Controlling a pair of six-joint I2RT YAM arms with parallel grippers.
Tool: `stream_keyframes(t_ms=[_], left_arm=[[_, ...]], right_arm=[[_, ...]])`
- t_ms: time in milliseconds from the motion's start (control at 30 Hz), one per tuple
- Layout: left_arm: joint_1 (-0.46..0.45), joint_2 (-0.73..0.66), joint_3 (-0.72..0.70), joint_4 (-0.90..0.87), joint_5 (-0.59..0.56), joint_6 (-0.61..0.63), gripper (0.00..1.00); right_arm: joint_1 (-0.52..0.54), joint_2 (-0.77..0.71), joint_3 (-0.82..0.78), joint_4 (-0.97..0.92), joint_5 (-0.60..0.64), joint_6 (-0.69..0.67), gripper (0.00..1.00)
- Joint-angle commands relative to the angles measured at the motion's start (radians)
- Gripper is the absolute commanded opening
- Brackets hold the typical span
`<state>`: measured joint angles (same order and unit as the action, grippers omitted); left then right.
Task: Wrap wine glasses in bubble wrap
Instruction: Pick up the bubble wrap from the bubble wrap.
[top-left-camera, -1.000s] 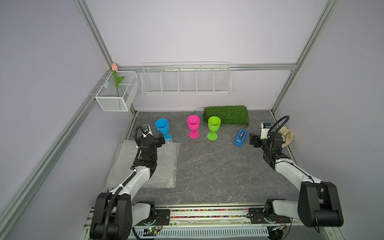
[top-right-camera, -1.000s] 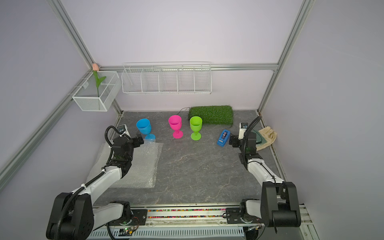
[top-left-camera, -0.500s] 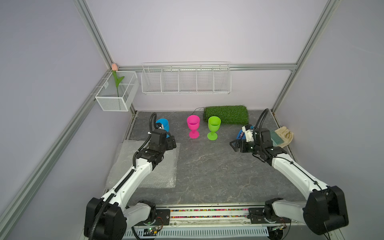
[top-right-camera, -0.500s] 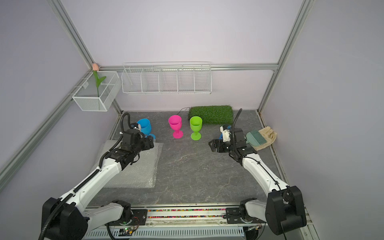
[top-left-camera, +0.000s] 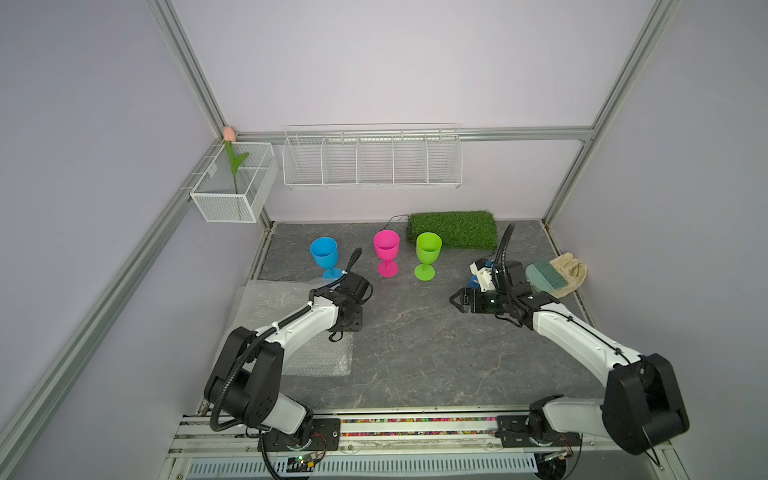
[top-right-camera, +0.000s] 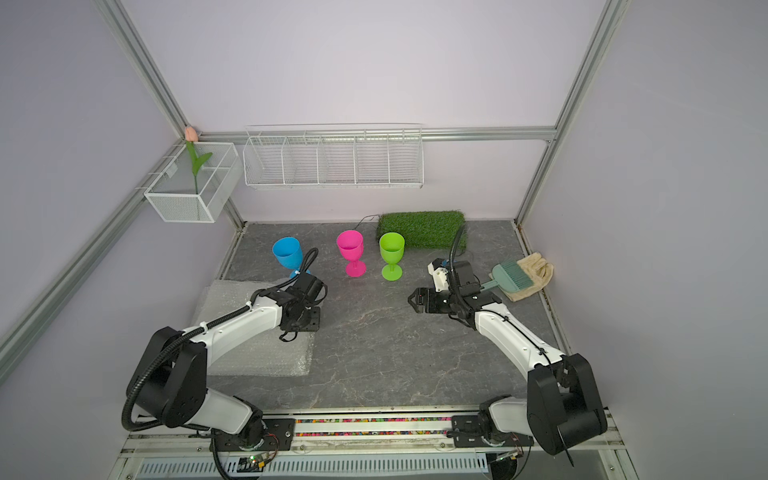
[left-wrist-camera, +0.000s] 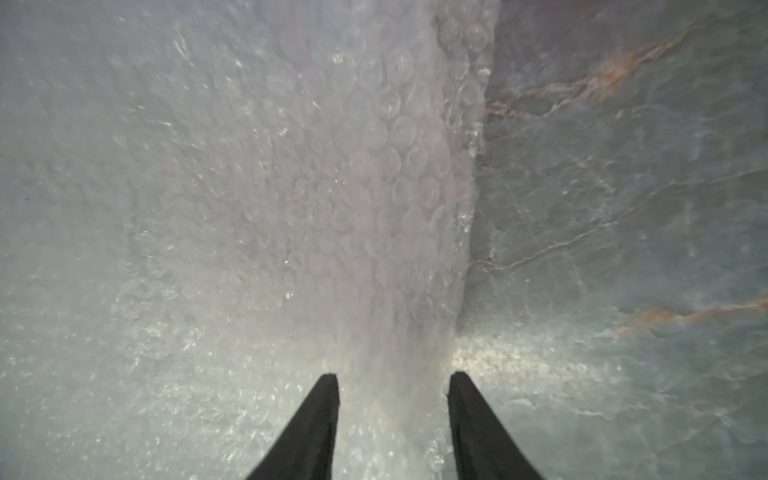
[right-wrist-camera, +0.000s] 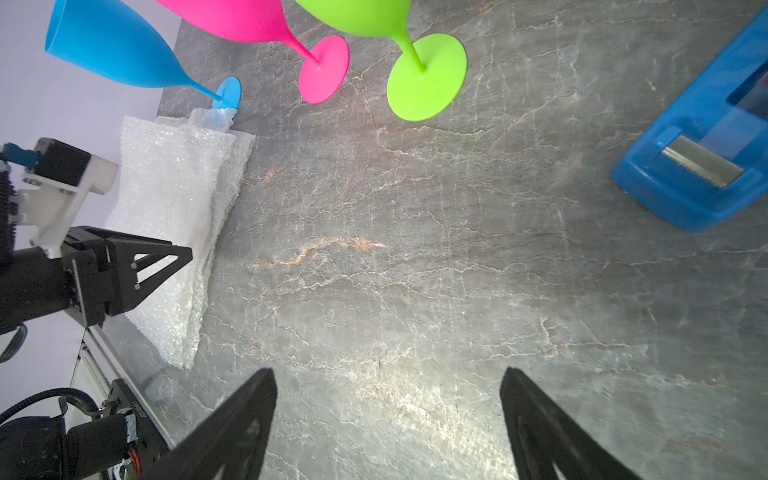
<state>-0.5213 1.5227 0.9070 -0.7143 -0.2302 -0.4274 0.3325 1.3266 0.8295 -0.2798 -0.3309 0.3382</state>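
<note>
The left claw (left-wrist-camera: 392, 376) points down, jaws partly apart; the right claw (right-wrist-camera: 388, 374) points inward, jaws wide.

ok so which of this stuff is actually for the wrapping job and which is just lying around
For the job: blue goblet, pink goblet, green goblet, bubble wrap sheets, probably the blue tape dispenser.
Just lying about: grass mat, hand brush, beige glove, fake tulip, mesh basket, wire rack.

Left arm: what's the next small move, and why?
Probably close the left pincer fully on the clear bubbled plastic sheet. Its fingers stand apart astride the sheet's raised edge, right where it meets the bare grey stone-look table, so the edge seems lined up but not yet pinched.
</note>
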Motion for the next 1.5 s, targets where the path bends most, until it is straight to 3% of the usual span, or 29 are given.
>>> stream_keyframes(t_ms=[0, 200, 400, 833, 1233, 1467], left_arm=[[-0.001, 0.039, 0.047, -0.029, -0.001, -0.017, 0.40], [-0.001, 0.071, 0.065, -0.040, -0.033, -0.017, 0.19], [-0.001, 0.019, 0.077, -0.069, -0.038, -0.016, 0.00], [0.000, -0.158, 0.163, -0.243, -0.071, -0.012, 0.00], [-0.006, -0.252, 0.234, -0.298, 0.128, 0.002, 0.00], [-0.064, -0.239, 0.302, -0.298, 0.224, -0.001, 0.00]], right_arm=[[0.010, 0.012, 0.019, -0.017, 0.017, 0.008, 0.87], [0.011, 0.010, 0.022, -0.040, 0.029, 0.005, 0.86], [0.017, -0.005, 0.027, -0.056, 0.047, 0.004, 0.85], [0.031, 0.000, 0.043, -0.072, 0.066, 0.011, 0.83], [0.035, -0.031, 0.105, -0.146, 0.098, -0.008, 0.82], [0.035, -0.048, 0.115, -0.169, 0.114, -0.017, 0.82]])
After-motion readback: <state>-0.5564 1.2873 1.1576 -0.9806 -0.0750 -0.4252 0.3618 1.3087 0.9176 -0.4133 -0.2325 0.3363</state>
